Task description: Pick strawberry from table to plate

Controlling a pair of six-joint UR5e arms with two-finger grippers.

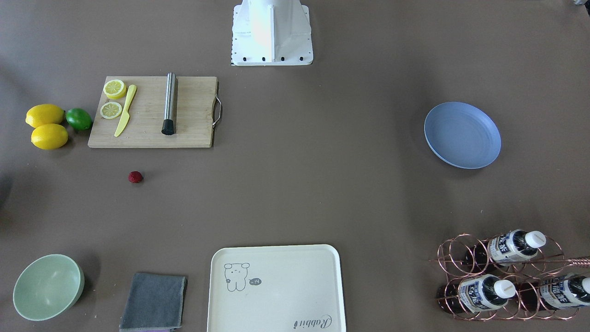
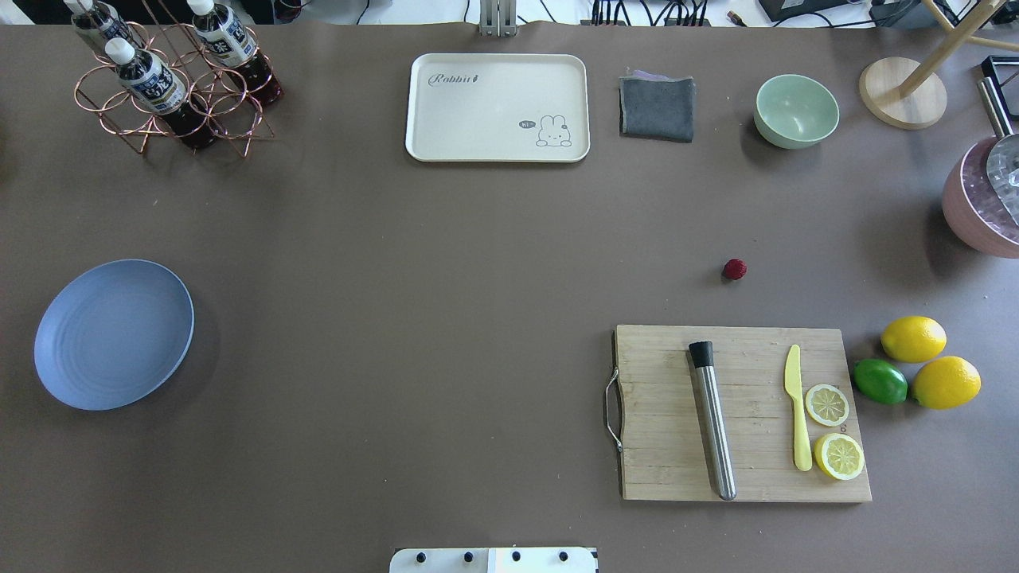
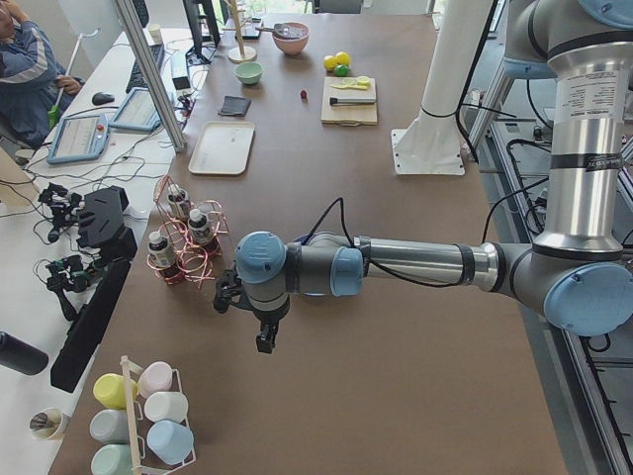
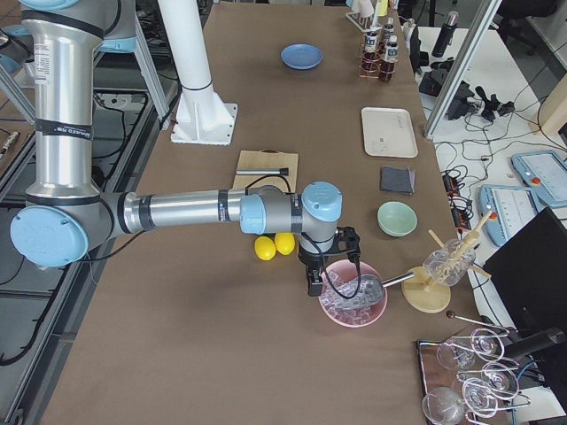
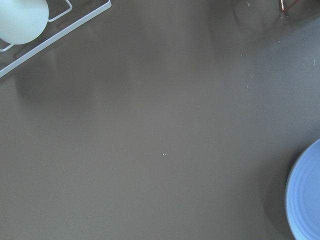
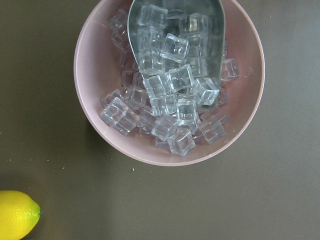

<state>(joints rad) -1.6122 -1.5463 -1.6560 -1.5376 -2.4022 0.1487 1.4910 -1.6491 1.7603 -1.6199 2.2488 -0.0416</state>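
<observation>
strawberry: one (image 1: pixel 135 177), lying alone on the bare counter (image 1: pixel 322 193). In the overhead view it sat in the right half, a little beyond the far edge of the cutting board (image 1: pixel 152 112), touching nothing.
plate: one (image 1: pixel 462 135), empty, at the far left of the overhead view and well apart from the berry.
handling, my judgement: I took the berry for light, tiny, roundish and bumpy. It seemed apt to roll or pop out of a skewed pinch, and possibly soft.
where to hold: across its widest middle, from straight above, with a gentle squeeze.
left end effector: (image 3: pixel 263 338) hung over bare counter near the bottles (image 3: pixel 188 233). Only the side camera showed it, so I could not tell whether it was spread or closed.
right end effector: (image 4: pixel 312 282) hung above the pink bowl (image 6: pixel 89 70) of ice cubes. Again I could not tell.
other counts: two whole lemons (image 1: pixel 44 115), one lime (image 1: pixel 79 118), two lemon halves (image 1: pixel 115 89), one yellow knife (image 1: pixel 125 111), one steel rod (image 1: pixel 170 102), one cream tray (image 1: pixel 276 313), one grey cloth (image 1: pixel 154 300), one green bowl (image 1: pixel 48 287), three bottles.
</observation>
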